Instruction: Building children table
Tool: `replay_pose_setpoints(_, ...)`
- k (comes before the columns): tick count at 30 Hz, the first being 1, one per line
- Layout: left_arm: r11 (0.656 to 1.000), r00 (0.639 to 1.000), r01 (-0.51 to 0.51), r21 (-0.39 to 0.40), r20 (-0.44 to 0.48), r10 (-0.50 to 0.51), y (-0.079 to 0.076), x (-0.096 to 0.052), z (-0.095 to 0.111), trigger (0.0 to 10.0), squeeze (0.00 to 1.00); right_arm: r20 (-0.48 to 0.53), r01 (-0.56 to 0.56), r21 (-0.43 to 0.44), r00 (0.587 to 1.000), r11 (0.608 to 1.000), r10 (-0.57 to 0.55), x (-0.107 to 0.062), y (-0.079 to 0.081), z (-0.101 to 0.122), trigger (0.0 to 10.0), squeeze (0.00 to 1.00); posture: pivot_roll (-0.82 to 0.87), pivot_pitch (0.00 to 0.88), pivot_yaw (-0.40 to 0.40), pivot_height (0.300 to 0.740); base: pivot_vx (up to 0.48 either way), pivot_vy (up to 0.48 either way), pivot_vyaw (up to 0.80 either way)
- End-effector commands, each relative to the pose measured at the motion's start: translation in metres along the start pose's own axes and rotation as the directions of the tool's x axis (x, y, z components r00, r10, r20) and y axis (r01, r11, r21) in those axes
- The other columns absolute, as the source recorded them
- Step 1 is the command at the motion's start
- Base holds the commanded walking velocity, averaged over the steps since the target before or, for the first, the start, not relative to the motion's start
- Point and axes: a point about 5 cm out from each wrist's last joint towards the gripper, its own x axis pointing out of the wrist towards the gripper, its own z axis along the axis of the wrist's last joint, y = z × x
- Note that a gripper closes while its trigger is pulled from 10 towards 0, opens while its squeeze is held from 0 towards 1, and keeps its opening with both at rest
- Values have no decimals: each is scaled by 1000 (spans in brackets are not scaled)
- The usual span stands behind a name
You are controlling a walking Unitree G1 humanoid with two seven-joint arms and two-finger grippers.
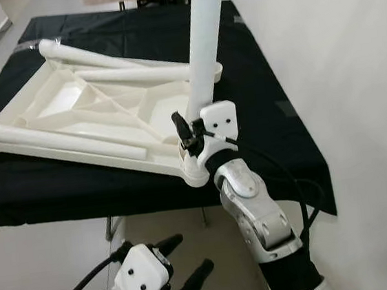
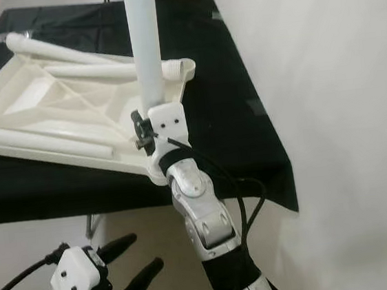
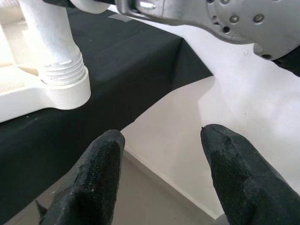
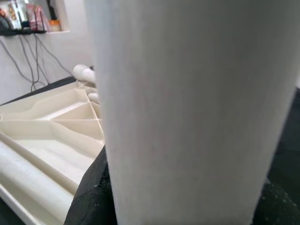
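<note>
**A:** What is the right end effector doing at the near corner of the tabletop?

**B:** It is clamped around the base of an upright white leg, its black fingers pinching the tube just above the threaded socket. The low grip likely keeps the leg plumb while its thread seats in the corner.

**A:** And the tabletop itself?

**B:** The cream tabletop lies upside down on the black-draped worktop, ribbed underside up, so the sockets face upward to receive the legs. The corner being worked sits right at the worktop's near edge, within the arm's reach.

**A:** The other legs?

**B:** Three more white legs lie flat across the underside, seemingly parked there until their turn.

**A:** Where is the left end effector?

**B:** Low, in front of the worktop's edge, fingers spread and holding nothing. From its wrist view it points past the worktop's edge at the floor and wall, probably ready to steady the tabletop.
</note>
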Motion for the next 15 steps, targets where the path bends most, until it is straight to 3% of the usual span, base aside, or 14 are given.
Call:
replay_pose_setpoints(1,1000,1000,8,-1,-22,-8,0,0,-5,10000,0,-303,113,52,948,992,-92,-5,-8,-63,10000,0,117,201,-61,740,0,0,0)
replay_pose_setpoints(9,1000,1000,0,14,-20,0,4,4,-8,10000,0,-311,134,53,944,990,-111,10,-22,-59,10000,0,127,171,-61,740,0,0,0)
replay_pose_setpoints(13,1000,1000,-6,19,-17,6,5,6,-10,10000,0,-298,85,66,952,994,-62,18,-24,-56,10000,0,129,157,-62,740,0,0,0)
replay_pose_setpoints(14,1000,1000,-6,20,-16,7,5,7,-10,10000,0,-279,64,90,960,994,-36,21,-24,-53,10000,1000,128,152,-63,740,0,0,0)
replay_pose_setpoints(15,1000,1000,-7,20,-14,7,5,7,-10,10000,0,-264,49,108,964,993,-19,23,-25,-51,10000,1000,128,152,-63,740,0,0,0)
